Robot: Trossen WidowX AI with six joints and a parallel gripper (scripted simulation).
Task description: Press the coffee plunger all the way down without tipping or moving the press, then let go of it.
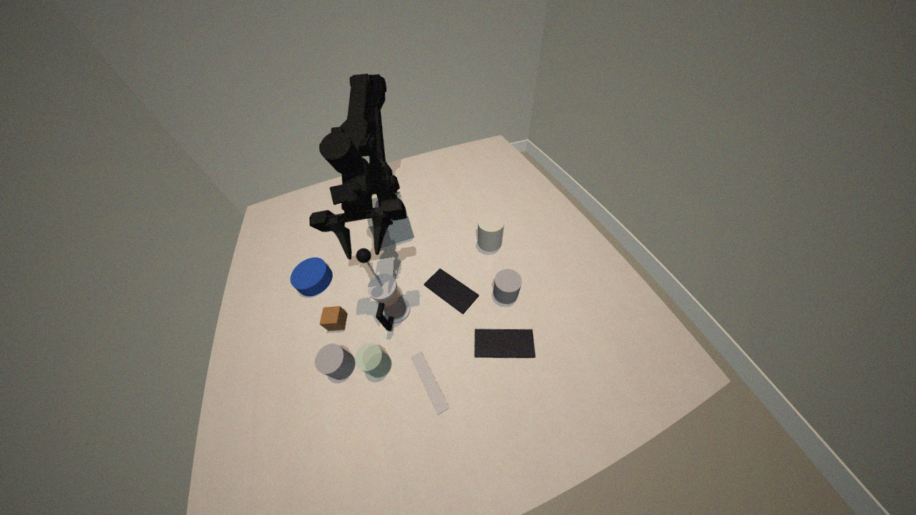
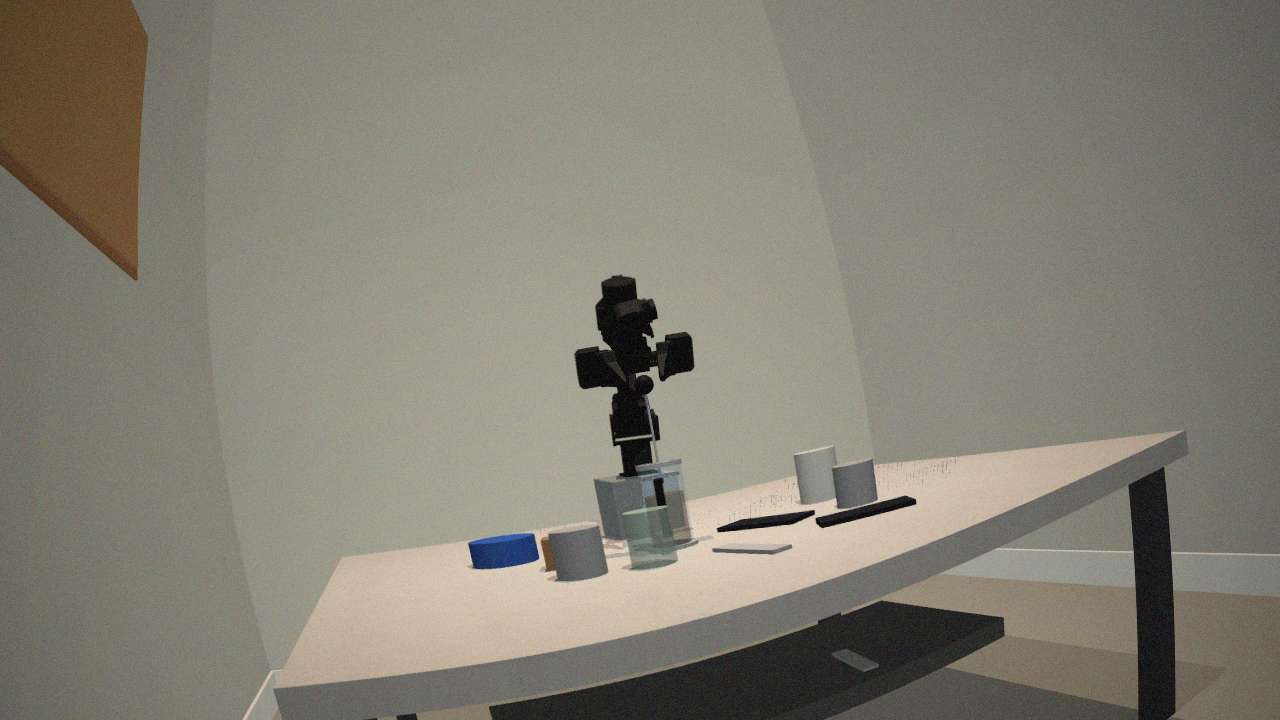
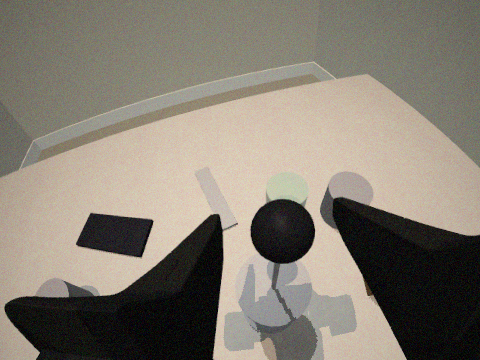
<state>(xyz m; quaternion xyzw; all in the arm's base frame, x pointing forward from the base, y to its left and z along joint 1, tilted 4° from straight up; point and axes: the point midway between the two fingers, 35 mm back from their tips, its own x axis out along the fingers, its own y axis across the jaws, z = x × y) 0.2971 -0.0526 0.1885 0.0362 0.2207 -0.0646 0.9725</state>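
Observation:
The coffee press (image 1: 385,295) (image 2: 675,510) (image 3: 272,312) stands upright on the table, a clear cylinder with a black side handle (image 1: 384,317). Its plunger is up: a thin rod rises well above the rim to a round black knob (image 1: 363,255) (image 2: 643,384) (image 3: 283,231). My gripper (image 1: 363,254) (image 2: 644,382) (image 3: 277,215) is partly open, pointing down, with its fingertips on either side of the knob. In the wrist view a gap shows between the knob and each finger. Whether the tips are level with the knob is hard to tell.
A green translucent cylinder (image 1: 369,358) (image 2: 649,537) and a grey cylinder (image 1: 333,360) (image 2: 578,552) stand in front of the press. An orange block (image 1: 331,318) and a blue disc (image 1: 311,275) (image 2: 503,550) lie left. Dark slabs (image 1: 451,290) (image 1: 504,343), a pale strip (image 1: 429,383) and two cylinders (image 1: 489,235) (image 1: 507,287) are right.

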